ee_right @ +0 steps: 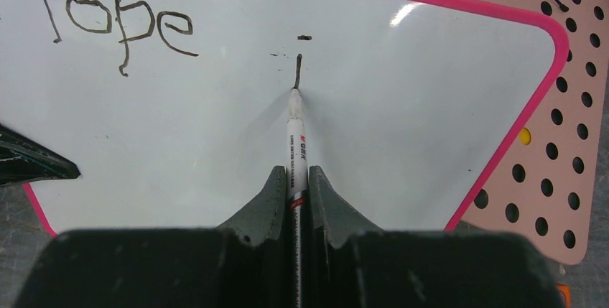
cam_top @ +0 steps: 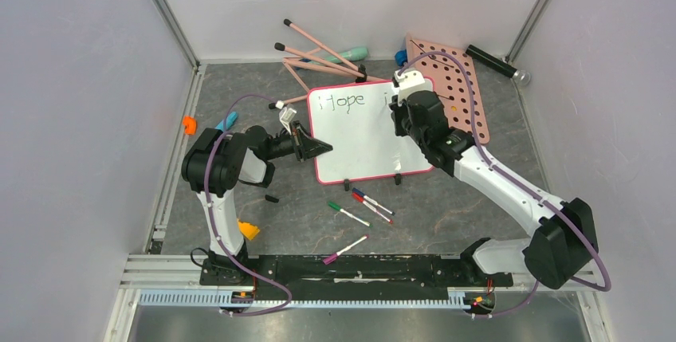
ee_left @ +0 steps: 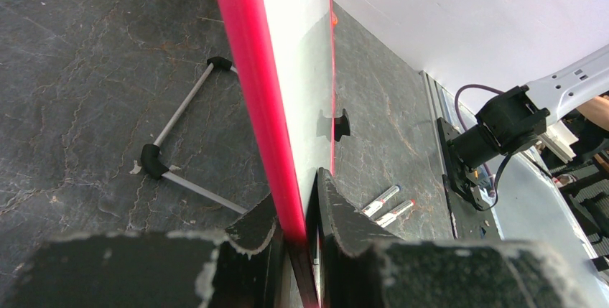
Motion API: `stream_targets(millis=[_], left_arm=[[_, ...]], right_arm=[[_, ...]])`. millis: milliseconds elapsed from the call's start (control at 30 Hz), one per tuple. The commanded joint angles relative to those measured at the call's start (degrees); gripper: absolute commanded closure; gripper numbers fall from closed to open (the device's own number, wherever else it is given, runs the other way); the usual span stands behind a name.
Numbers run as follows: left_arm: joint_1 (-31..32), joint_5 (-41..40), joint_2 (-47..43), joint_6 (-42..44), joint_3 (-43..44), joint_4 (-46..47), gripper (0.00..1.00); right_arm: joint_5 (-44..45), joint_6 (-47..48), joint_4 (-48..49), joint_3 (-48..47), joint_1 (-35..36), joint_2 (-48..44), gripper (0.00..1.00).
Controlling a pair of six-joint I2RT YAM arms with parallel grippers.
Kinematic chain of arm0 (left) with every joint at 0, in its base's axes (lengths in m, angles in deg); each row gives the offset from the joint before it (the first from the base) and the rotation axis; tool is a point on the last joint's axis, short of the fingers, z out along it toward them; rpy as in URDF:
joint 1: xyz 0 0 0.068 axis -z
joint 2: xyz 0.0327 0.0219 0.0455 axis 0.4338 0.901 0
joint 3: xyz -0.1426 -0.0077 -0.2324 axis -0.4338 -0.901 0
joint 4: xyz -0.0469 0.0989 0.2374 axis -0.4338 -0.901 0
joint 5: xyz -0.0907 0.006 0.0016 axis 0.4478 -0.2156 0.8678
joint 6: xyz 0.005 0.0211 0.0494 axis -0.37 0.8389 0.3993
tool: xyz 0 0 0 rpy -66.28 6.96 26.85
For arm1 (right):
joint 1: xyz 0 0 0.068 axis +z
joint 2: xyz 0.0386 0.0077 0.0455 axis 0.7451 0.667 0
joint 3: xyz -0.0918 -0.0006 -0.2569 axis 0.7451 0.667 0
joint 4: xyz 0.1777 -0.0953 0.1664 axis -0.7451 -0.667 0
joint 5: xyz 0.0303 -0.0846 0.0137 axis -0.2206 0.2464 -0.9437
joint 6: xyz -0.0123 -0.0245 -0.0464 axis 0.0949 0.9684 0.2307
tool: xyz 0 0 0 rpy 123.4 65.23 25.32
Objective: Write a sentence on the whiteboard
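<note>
The writing on the whiteboard (cam_top: 363,131) reads "Hope" (ee_right: 122,24) in thin black strokes along its far edge. To the right of that stands a dot with a short downstroke (ee_right: 298,71) under it, like the letter i. The marker (ee_right: 296,136) has red print on its white barrel, too small for me to read. My right jaws are closed tight on that marker, which sticks out forward between them, its tip touching the board at the foot of the downstroke. My left jaws are nearly closed, pinching the pink rim (ee_left: 269,128) of the whiteboard at its left edge, one finger on each face. The board sits on the counter (cam_top: 239,111) in the middle of its far half, with the board's far right corner over a pink panel of round holes (cam_top: 454,87). Four loose markers (cam_top: 348,214) lie between the board and the counter's near edge.
</note>
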Motion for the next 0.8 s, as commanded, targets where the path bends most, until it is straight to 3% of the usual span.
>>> stream_targets(millis=[0, 367, 767], left_arm=[[0.34, 0.19, 0.01, 4.86, 1.12, 3.52, 0.98], [0.34, 0.12, 0.01, 4.91, 1.08, 3.52, 0.98], [0.34, 0.1, 0.01, 4.88, 1.1, 3.52, 0.98]], right_arm=[[-0.92, -0.36, -0.02, 0.24, -0.18, -1.76, 1.0], [0.03, 0.47, -2.16, -4.41, -0.3, -4.38, 1.0], [2.73, 1.18, -2.96, -6.86, -0.49, -1.19, 1.0]])
